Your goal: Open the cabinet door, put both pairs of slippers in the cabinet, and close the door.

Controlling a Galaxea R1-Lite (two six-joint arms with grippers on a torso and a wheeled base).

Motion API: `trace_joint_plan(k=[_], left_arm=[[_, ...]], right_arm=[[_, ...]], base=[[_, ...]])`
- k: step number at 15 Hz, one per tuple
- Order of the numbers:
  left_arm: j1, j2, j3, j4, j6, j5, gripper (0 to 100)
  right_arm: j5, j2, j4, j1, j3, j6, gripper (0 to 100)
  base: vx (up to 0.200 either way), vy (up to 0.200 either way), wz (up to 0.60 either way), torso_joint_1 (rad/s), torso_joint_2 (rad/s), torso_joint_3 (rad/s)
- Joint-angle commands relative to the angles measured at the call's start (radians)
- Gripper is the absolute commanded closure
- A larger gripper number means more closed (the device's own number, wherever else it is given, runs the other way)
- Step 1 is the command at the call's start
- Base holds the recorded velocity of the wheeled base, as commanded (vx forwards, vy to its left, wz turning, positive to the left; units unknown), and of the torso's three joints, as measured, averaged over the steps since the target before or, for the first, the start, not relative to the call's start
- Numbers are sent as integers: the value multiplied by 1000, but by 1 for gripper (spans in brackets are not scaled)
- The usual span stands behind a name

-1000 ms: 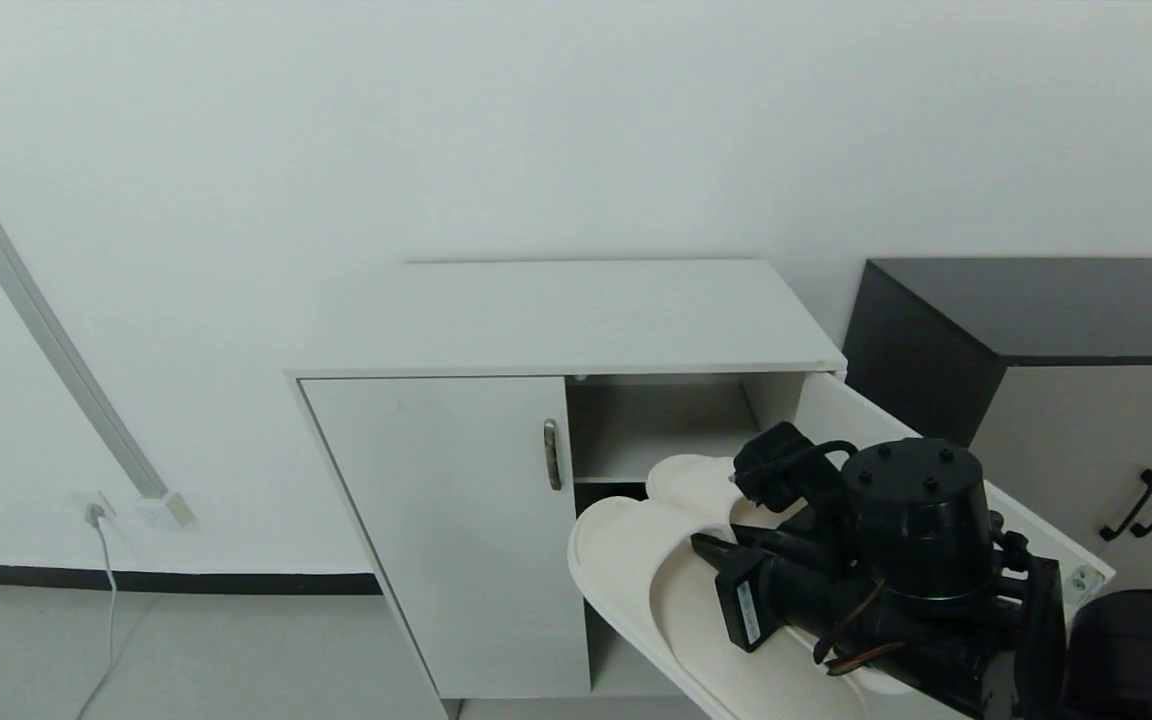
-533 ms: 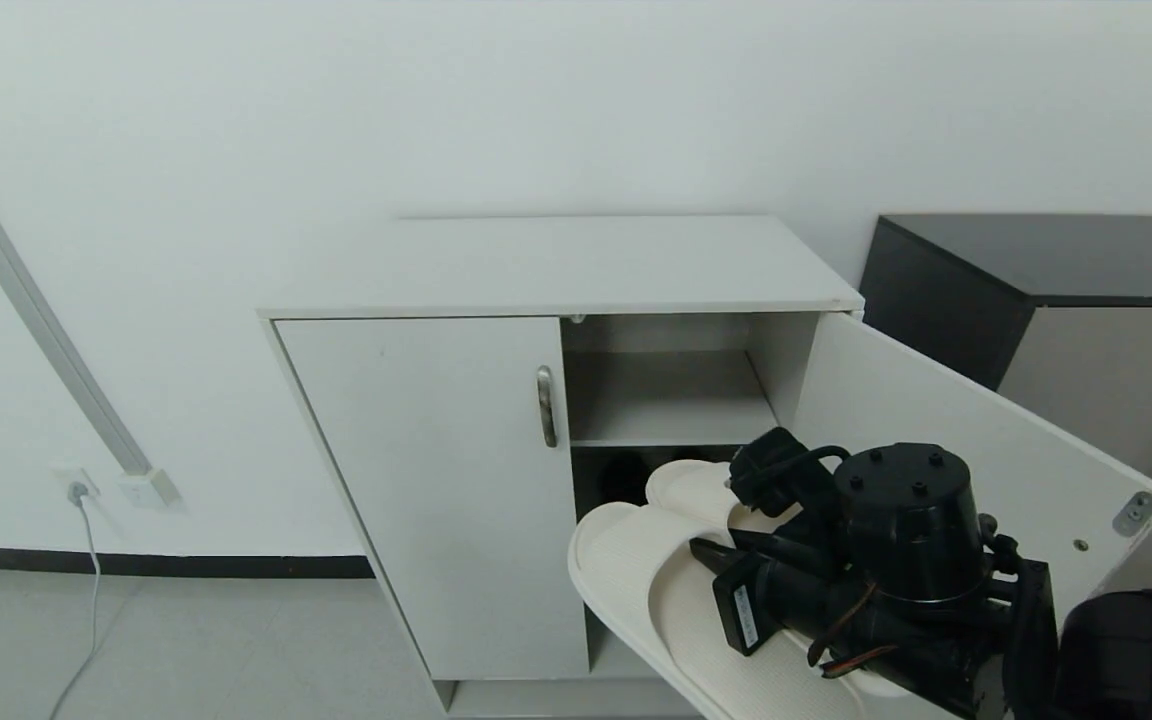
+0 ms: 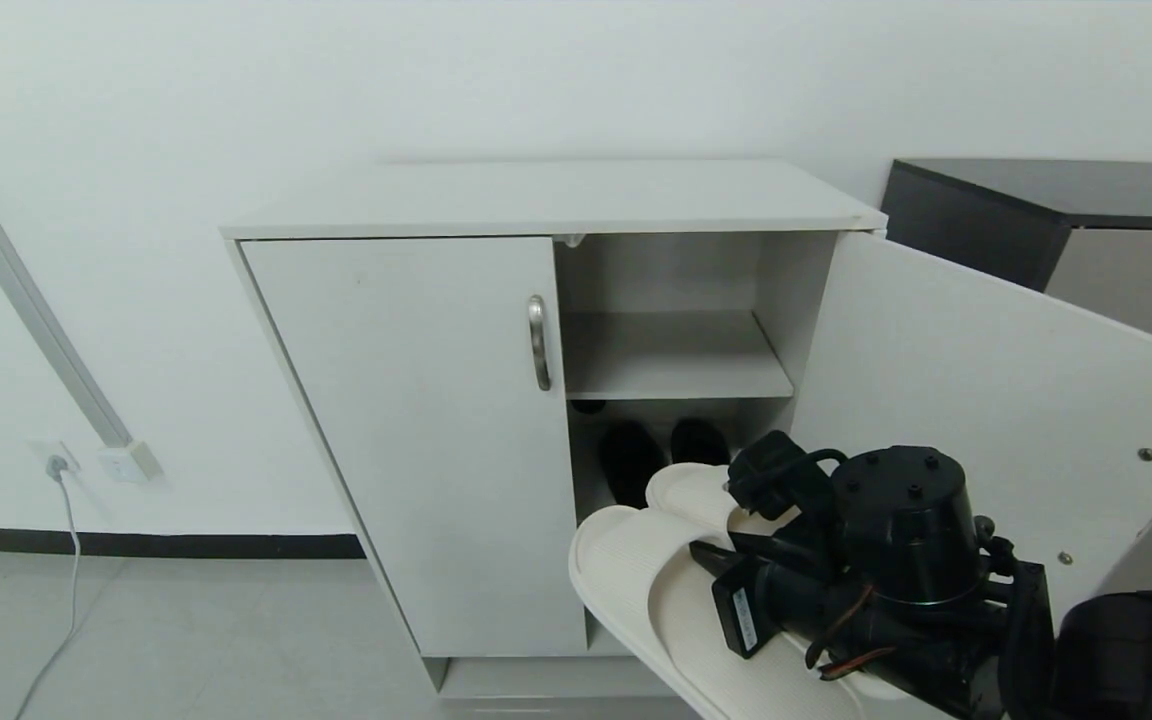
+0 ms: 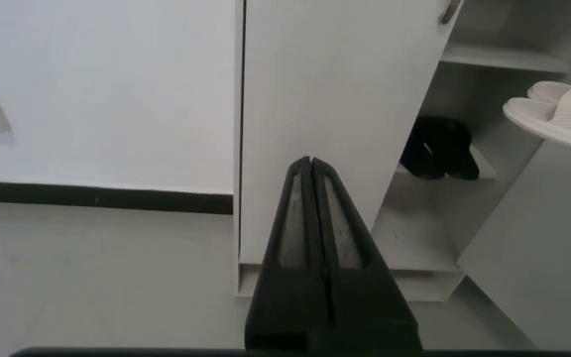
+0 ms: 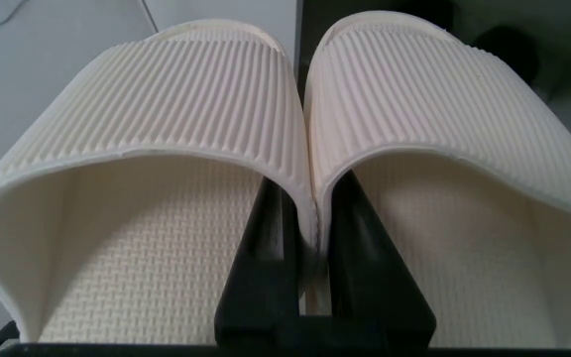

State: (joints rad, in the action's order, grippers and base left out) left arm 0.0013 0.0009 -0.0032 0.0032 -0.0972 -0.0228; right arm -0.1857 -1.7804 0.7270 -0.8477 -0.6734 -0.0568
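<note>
Right gripper [image 5: 303, 248] is clamped on the inner edges of the cream slippers [image 3: 636, 570], held side by side just outside the white cabinet's [image 3: 556, 195] open right half. The right door [image 3: 976, 400] stands wide, the left door [image 3: 416, 430] is shut, and a black pair [image 3: 631, 460] sits inside under the shelf [image 3: 671, 360]. Left gripper [image 4: 311, 177], fingers pressed together on nothing, hangs low before the shut door.
</note>
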Motion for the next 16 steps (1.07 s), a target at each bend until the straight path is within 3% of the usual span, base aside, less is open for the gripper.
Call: trace_joint_plan(k=[1, 5, 13, 16], left_arm=[[0, 1, 0, 0, 1, 0, 100], [0, 1, 0, 0, 1, 0, 100], [0, 1, 0, 0, 1, 0, 100], [0, 1, 0, 0, -1, 0, 100]], right_arm=[[0, -7, 0, -1, 0, 0, 100], [0, -30, 55, 1, 14, 0, 100], [-44, -71, 114, 6, 11, 5, 100], [-258, -157, 112, -27, -130, 2, 100]], base=[[0, 0, 0, -71, 447, 369], [0, 0, 0, -39, 433, 399], [0, 0, 0, 0, 17, 15], [0, 0, 0, 1, 146, 105]])
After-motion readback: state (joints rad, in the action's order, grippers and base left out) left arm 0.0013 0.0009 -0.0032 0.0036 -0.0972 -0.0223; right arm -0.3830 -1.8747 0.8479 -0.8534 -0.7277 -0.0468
